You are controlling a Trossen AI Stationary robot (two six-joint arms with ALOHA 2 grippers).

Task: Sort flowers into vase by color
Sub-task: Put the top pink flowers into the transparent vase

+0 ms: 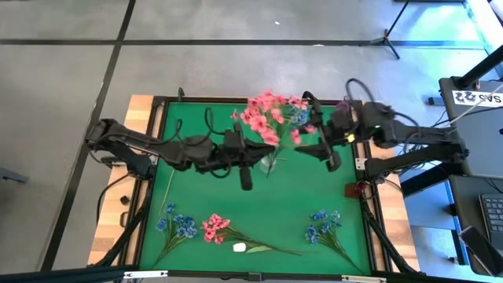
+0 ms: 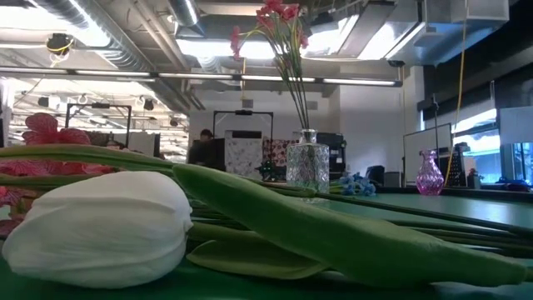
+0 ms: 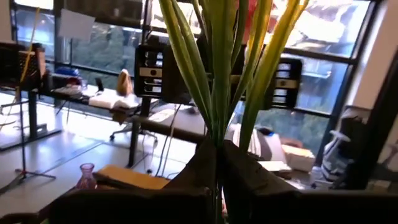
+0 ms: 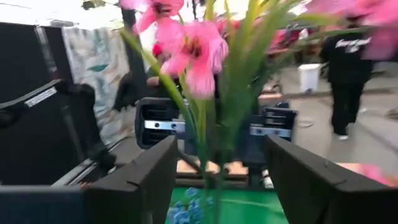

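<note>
A clear glass vase (image 1: 271, 163) (image 2: 308, 162) stands at mid-table with pink flowers (image 1: 269, 116) (image 2: 279, 17) upright in it, stems inside. My left gripper (image 1: 256, 154) (image 3: 217, 171) is shut and level, just left of the stems (image 3: 217, 93). My right gripper (image 1: 308, 147) (image 4: 217, 180) is open on their right; the stems (image 4: 208, 143) show between its fingers, which do not touch them. Along the near edge lie a blue sprig (image 1: 177, 226), a pink sprig (image 1: 214, 228), a white bud (image 1: 240, 248) (image 2: 100, 225) and another blue sprig (image 1: 324, 226). My left gripper's shut fingertips (image 3: 239, 165) stand right at the green stems, where they bunch together (image 3: 217, 144). Whether the fingertips touch the stems or are merely in line with them cannot be told. The fingers point level from the table's left.
A small pink vase (image 2: 430, 173) (image 1: 357, 190) stands at the table's right edge. The green mat (image 1: 204, 196) lies bare between the clear vase and the sprigs. A raised dark frame (image 1: 149, 196) borders the table.
</note>
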